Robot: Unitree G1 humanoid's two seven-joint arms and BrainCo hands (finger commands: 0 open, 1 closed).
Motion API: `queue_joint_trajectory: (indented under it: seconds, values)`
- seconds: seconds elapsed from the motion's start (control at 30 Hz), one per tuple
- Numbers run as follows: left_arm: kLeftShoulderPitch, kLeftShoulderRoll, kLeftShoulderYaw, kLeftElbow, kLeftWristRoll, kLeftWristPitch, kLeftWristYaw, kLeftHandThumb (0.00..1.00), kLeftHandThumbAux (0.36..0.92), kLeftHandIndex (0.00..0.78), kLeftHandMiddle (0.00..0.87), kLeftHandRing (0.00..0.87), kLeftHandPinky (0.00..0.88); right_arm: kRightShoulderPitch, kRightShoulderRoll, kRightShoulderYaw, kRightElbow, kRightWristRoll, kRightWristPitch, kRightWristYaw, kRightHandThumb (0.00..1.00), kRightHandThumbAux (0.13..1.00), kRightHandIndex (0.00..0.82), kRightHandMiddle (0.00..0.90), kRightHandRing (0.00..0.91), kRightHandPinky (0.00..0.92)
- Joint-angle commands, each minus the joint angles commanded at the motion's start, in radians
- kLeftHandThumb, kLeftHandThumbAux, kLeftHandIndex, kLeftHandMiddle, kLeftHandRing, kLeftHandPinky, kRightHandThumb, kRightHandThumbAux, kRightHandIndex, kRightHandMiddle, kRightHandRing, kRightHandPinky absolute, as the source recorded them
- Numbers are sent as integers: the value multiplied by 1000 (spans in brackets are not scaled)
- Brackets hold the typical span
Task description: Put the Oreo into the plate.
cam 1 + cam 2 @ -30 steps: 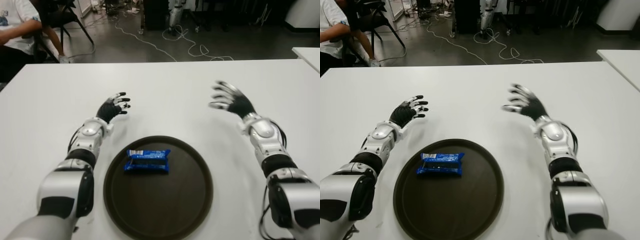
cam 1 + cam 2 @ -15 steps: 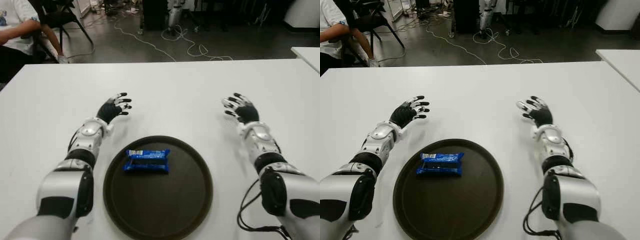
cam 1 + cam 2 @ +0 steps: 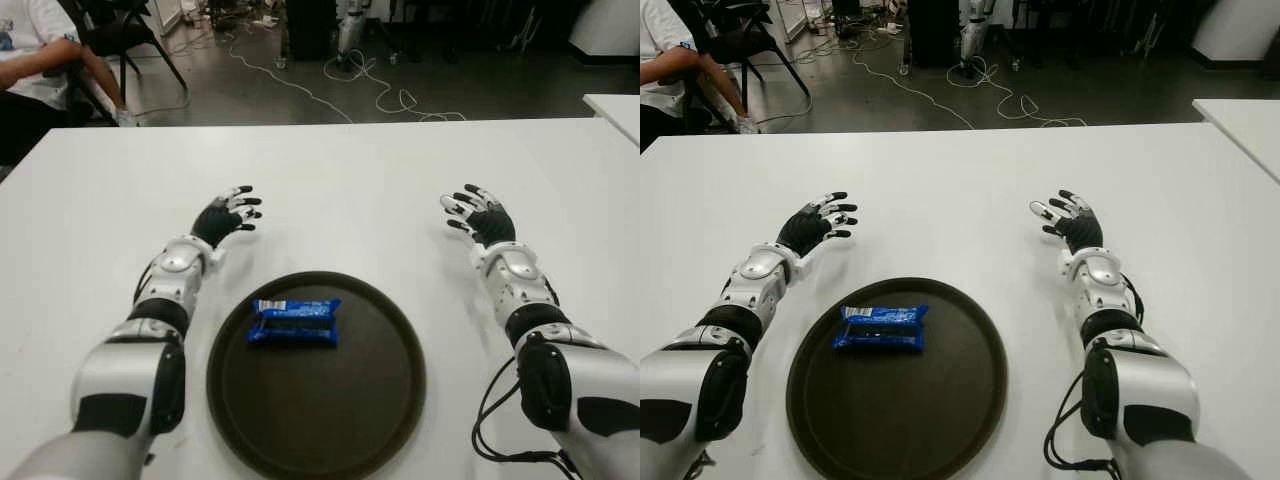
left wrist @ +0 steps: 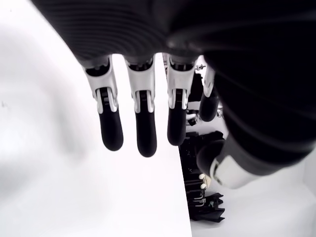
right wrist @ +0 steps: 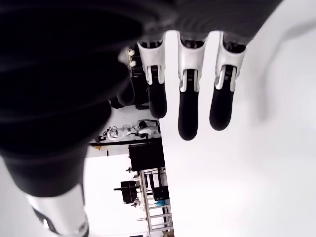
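Fingers, left hand (image 3: 222, 216): spread and nearly straight, holding nothing; the left wrist view shows three dark-tipped fingers (image 4: 139, 129) extended over bare white surface.
Fingers, right hand (image 3: 478, 213): spread and nearly straight, holding nothing; the right wrist view shows its fingers (image 5: 187, 112) extended the same way.
Left hand position: over the white table (image 3: 340, 180), at about 10 o'clock from the plate; contact with the table cannot be confirmed.
Right hand position: over the table at about 2 o'clock from the plate, well apart from it.
Oreo pack (image 3: 294, 322): blue wrapper, lying flat inside the plate, in its far portion, long side running left to right.
Plate (image 3: 390, 400): round, dark brown, raised rim, on the table between the two forearms.
Background: person (image 3: 35, 60) seated at the far left beyond the table; cables (image 3: 385, 98) on the floor.
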Motion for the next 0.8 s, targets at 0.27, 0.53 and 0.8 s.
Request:
queue_joint_trajectory:
  seconds: [0.27,0.53,0.8]
  values:
    - [-5,0,5,3,-4,9,-1,0,683,134,220,256,281,-1,2,0,2,-2,1,-10,0,798,196,283,316,359]
    - [0,-1,5,-1,-7,5,-5,0,692,137,219,249,272,-2,3,9,-1,-10,7,-25,0,802,187,279,317,368]
    - [2,3,-3,-1,-3,-4,3,0,663,140,223,251,277,-4,4,6,0,-10,8,-29,0,802,188,281,316,361]
